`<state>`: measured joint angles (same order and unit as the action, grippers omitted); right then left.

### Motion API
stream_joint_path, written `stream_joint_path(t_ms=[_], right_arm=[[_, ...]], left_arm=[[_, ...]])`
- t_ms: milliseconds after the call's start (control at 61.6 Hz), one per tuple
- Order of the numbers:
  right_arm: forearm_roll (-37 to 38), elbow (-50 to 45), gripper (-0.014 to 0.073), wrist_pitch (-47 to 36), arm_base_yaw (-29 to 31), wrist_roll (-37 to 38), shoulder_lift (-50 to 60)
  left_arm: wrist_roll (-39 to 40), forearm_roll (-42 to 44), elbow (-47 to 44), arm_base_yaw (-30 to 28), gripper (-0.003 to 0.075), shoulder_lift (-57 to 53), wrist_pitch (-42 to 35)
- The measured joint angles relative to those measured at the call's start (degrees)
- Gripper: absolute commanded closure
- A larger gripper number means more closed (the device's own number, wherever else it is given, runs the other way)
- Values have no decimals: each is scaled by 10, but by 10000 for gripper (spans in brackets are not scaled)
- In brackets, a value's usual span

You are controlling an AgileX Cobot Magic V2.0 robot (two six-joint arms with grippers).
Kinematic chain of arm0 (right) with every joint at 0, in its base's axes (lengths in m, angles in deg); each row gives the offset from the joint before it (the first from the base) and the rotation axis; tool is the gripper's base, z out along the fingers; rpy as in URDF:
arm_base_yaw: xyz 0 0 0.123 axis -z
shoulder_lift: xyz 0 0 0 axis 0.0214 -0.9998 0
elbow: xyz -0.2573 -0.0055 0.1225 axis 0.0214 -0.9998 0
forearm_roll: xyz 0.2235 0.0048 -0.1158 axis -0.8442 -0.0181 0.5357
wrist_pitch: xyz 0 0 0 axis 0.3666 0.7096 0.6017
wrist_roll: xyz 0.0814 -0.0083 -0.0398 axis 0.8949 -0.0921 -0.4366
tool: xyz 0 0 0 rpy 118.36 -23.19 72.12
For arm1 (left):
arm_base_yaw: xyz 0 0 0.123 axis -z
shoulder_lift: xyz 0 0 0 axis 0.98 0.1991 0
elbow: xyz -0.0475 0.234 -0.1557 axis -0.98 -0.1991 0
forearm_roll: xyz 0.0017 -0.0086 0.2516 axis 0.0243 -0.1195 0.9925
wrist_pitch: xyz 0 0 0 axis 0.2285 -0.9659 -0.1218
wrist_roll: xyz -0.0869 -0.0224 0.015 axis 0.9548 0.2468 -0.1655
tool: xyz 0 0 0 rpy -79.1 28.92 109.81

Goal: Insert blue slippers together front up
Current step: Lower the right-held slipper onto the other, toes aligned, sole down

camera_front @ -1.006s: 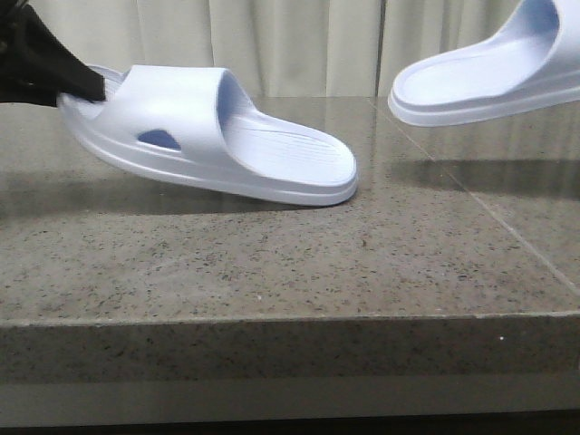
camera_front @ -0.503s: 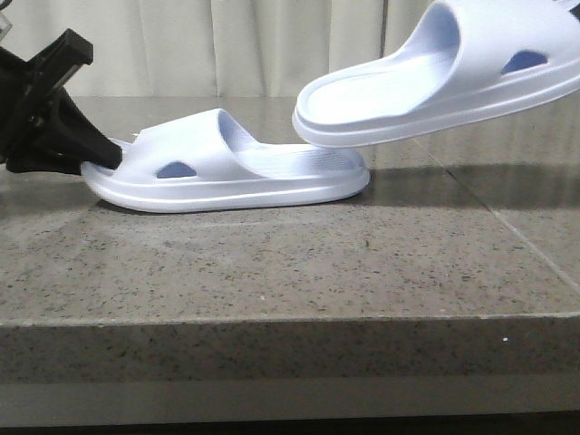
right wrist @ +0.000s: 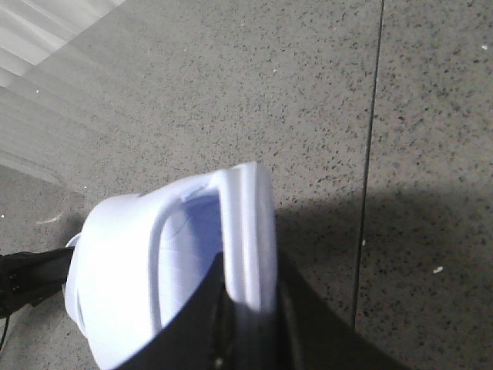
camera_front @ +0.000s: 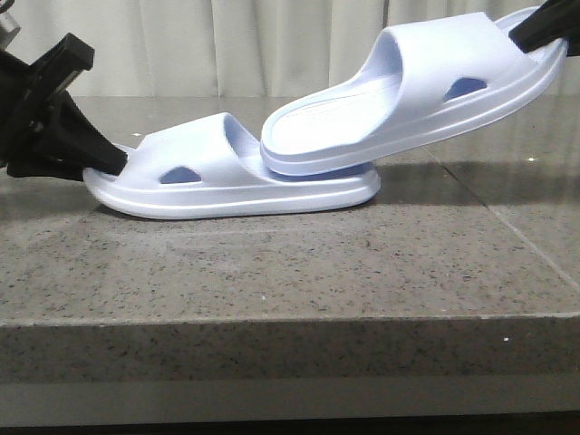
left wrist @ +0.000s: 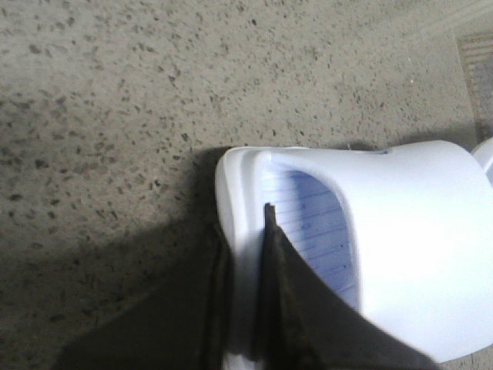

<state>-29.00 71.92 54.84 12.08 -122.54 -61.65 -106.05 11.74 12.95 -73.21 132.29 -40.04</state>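
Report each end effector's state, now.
Left end effector: shut on the lower slipper, at its end.
Right end effector: shut on the upper slipper, at its end.

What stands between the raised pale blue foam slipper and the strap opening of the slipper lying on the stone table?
Nothing visible: the raised pale blue foam slipper already rests its end on the lying slipper's footbed, before the strap.

A speckled grey-brown granite worktop [camera_front: 299, 272] with a polished, reflective surface, a thin seam line [camera_front: 507, 227] and a thick front edge [camera_front: 290, 349] stands before pale cream pleated curtains [camera_front: 272, 45] under even, diffuse light.
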Motion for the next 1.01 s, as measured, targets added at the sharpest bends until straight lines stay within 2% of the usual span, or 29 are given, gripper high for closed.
stream_joint_path(t_ms=[260,454,747,876,1006], right_arm=[[-1,-1,660,1,-9,0,0],[-4,-15,660,-17,-47,0,-5],[-83,-29,660,-101,-154,-1,-65],[-91,-29,660,-172,-211,-10,-84],[-100,-29,660,-221,-239,-22,-94]], left_arm=[[0,11,0,0,741,0,11],[0,11,0,0,741,0,11],[0,8,0,0,741,0,9],[0,8,0,0,741,0,2],[0,9,0,-1,741,0,-2]])
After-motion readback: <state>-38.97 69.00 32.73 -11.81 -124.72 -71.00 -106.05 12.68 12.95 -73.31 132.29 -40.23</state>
